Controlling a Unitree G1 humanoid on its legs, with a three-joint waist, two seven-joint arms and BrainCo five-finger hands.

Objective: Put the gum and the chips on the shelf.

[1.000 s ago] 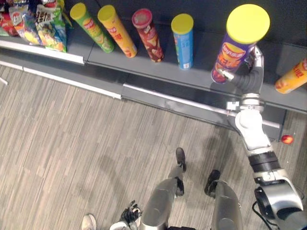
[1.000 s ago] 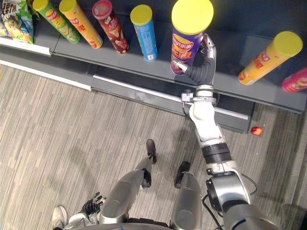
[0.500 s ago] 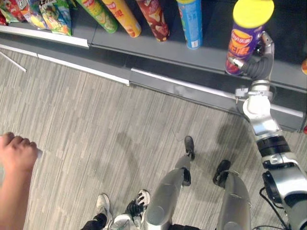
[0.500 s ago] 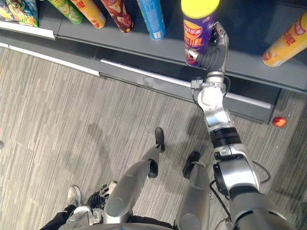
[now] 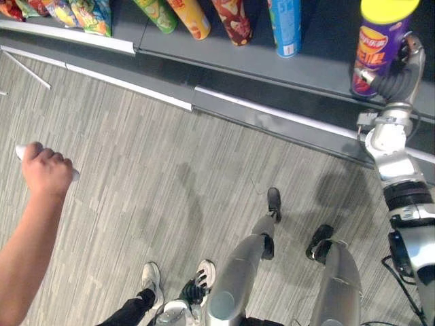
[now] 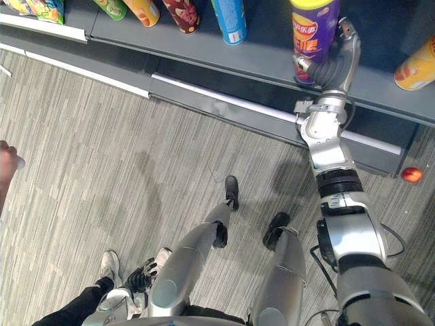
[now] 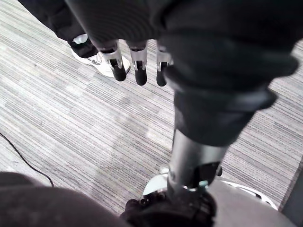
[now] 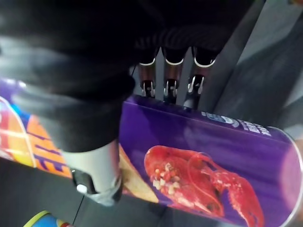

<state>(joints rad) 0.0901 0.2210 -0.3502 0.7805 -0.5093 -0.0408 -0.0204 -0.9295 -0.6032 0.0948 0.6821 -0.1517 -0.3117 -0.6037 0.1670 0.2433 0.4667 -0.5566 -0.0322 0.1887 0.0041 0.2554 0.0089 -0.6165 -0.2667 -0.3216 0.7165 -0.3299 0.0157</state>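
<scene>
The right robot hand [image 5: 397, 81] is clamped on the purple chips can [image 5: 382, 41], with its fingers curled round the side. The can is upright on the grey shelf [image 5: 319, 75]. Its bottom looks like it touches the board, but that is hard to see. Well to its left on the shelf are a blue can [image 5: 285, 27] and a red can [image 5: 232, 13]. An orange can [image 6: 416, 68] leans on its other side. The left robot hand [image 7: 137, 66] hangs low over the floor [image 5: 170, 149], fingers straight and apart, holding nothing. A person's hand [image 5: 44, 170] at the left grips a small white thing [image 5: 20, 151].
</scene>
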